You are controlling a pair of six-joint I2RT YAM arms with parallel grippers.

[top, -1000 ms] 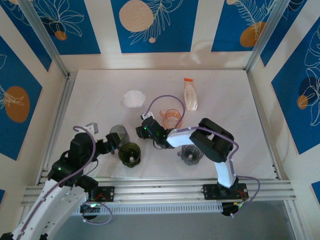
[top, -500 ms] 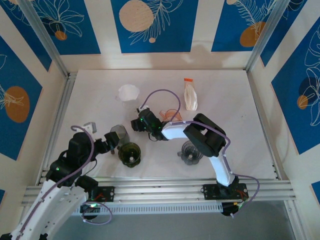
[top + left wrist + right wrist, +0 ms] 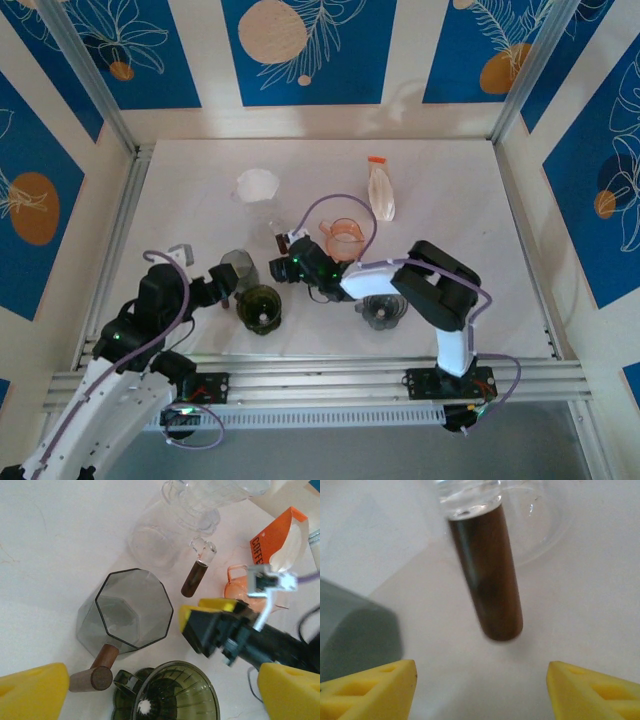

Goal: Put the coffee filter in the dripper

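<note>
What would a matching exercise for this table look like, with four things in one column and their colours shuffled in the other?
Things:
1 coffee filter
2 faceted mug
3 small jug
4 dripper beside the mug

Colours:
A dark green
B orange
C white
D smoky grey

Pairs: 1-C, 2-D, 3-B, 4-A

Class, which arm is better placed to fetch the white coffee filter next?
Probably right: the right gripper, open and empty, reaches farther toward the filter. The left gripper sits back by the green dripper.
</note>
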